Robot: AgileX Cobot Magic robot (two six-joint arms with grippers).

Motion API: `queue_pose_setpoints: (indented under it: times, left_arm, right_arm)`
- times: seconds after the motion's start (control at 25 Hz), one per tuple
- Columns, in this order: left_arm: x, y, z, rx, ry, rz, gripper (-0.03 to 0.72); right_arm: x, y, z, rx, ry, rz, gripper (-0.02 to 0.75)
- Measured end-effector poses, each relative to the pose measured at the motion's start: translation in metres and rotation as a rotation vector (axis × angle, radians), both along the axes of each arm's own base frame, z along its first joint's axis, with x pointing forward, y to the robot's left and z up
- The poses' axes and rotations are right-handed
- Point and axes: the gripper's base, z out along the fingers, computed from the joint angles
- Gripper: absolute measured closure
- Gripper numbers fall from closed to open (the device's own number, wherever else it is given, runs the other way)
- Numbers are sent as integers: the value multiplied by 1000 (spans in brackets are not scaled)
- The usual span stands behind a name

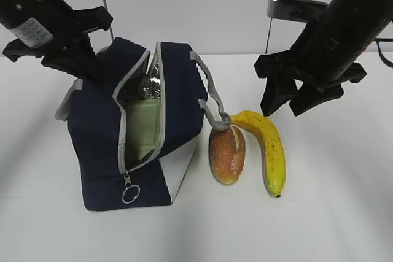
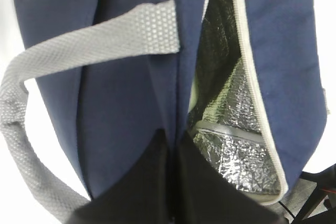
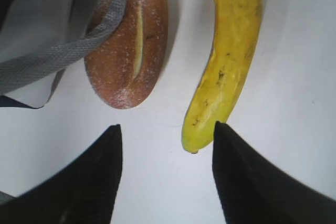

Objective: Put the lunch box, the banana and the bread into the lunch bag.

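Observation:
The navy lunch bag (image 1: 98,133) stands at the left with its zipper open, showing silver lining (image 2: 231,150). The green-lidded lunch box (image 1: 144,128) sits inside it. My left gripper (image 1: 91,69) is shut on the bag's fabric (image 2: 126,93) beside the opening, and its fingertips (image 2: 172,132) pinch a navy fold. The bread (image 1: 227,154) lies on the table against the bag's white side, with the banana (image 1: 270,148) just right of it. My right gripper (image 1: 284,107) hovers open over the banana's far end. In its wrist view the banana (image 3: 231,51) tip lies by the right finger of the open gripper (image 3: 167,127), and the bread (image 3: 131,45) lies ahead on the left.
A grey handle strap (image 1: 212,99) drapes from the bag onto the bread's top end. Another grey strap (image 2: 94,43) hangs on the bag's left side. The zipper's ring pull (image 1: 130,193) dangles at the bag's front bottom. White tabletop (image 1: 331,213) surrounds everything.

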Motion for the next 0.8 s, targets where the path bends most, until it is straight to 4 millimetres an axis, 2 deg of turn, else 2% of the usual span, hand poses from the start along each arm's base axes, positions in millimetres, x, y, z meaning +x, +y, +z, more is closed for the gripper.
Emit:
queue_pose_setpoints:
  times: [0.36,0.44,0.6,0.68,0.8]
  left_arm:
    - [0,0,0,0,1,0,690]
    - [0,0,0,0,1,0,690]
    - [0,0,0,0,1,0,690]
    - [0,0,0,0,1,0,690]
    - [0,0,0,0,1,0,690]
  right_arm:
    - [24,3,-52,-69,59,-20,328]
    - [29,1,-64,-102,68,-46,293]
    - [36,-1,-82,-147,80,-66,162]
    - [39,0,-91,-155,86,-69,141]
    - [43,0,-102,-162,86,-69,153]
